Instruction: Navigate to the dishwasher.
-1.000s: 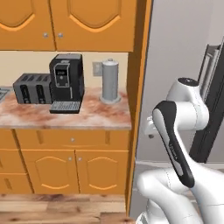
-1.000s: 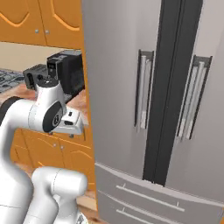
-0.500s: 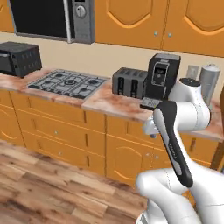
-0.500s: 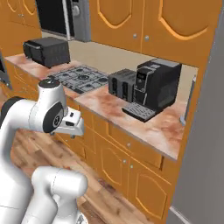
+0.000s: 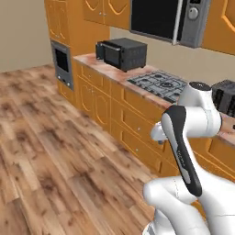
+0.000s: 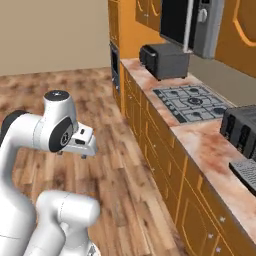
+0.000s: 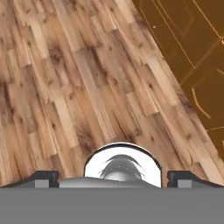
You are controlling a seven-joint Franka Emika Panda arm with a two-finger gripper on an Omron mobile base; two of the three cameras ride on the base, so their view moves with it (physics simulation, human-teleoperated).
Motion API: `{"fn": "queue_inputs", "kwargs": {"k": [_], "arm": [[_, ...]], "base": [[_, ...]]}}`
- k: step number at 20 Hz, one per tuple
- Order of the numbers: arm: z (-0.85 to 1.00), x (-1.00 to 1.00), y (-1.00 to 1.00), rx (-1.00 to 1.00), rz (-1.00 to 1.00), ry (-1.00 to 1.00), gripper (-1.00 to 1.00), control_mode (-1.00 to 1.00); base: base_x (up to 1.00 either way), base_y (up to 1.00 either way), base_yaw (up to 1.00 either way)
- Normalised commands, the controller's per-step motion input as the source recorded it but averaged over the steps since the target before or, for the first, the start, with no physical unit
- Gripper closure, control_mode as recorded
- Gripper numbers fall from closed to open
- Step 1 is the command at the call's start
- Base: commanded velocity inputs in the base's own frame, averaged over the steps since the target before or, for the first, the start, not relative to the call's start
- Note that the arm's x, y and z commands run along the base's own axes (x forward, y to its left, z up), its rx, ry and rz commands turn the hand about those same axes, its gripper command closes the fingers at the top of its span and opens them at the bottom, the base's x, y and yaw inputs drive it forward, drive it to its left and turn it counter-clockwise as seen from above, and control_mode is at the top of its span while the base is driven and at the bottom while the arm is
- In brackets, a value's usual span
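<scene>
**A:** Which way is the dishwasher from you?

**B:** I cannot tell. The fronts I see under the counter (image 6: 200,145) are orange cabinet doors (image 5: 124,124). The only dark panel is a built-in oven (image 5: 61,62) at the far end.

**A:** And your gripper?

**B:** My gripper (image 7: 113,177) is spread wide, holds nothing, and points down at the wooden floor (image 7: 65,87). The cabinets run just beside me. I judge I must drive along this run.

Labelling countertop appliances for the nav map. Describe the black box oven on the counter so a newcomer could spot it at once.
Follow the long run of orange cabinets topped by the speckled pink counter. Near its far end, just beyond the gas cooktop, stands the black box oven. It sits directly on the counter with a front window and handle, unlike the microwave mounted above and the toaster on the cooktop's near side.
</scene>
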Motion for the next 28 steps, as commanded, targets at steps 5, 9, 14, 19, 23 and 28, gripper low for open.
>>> {"fn": "queue_inputs", "kwargs": {"k": [5, 9, 14, 19, 23, 28], "arm": [[0.0, 0.0, 0.0, 0.0, 0.0, 0.0, -1.0, 1.0], [0.0, 0.0, 0.0, 0.0, 0.0, 0.0, -1.0, 1.0], [0.0, 0.0, 0.0, 0.0, 0.0, 0.0, -1.0, 1.0], [0.0, 0.0, 0.0, 0.0, 0.0, 0.0, -1.0, 1.0], [0.0, 0.0, 0.0, 0.0, 0.0, 0.0, -1.0, 1.0], [0.0, 0.0, 0.0, 0.0, 0.0, 0.0, -1.0, 1.0]], "base": [[0.44, 0.19, 0.82], [0.48, 0.12, 0.84], [0.55, 0.06, 0.84], [0.65, 0.01, 0.79], [0.9, -0.28, 0.55], [0.74, -0.66, 0.34]]}}
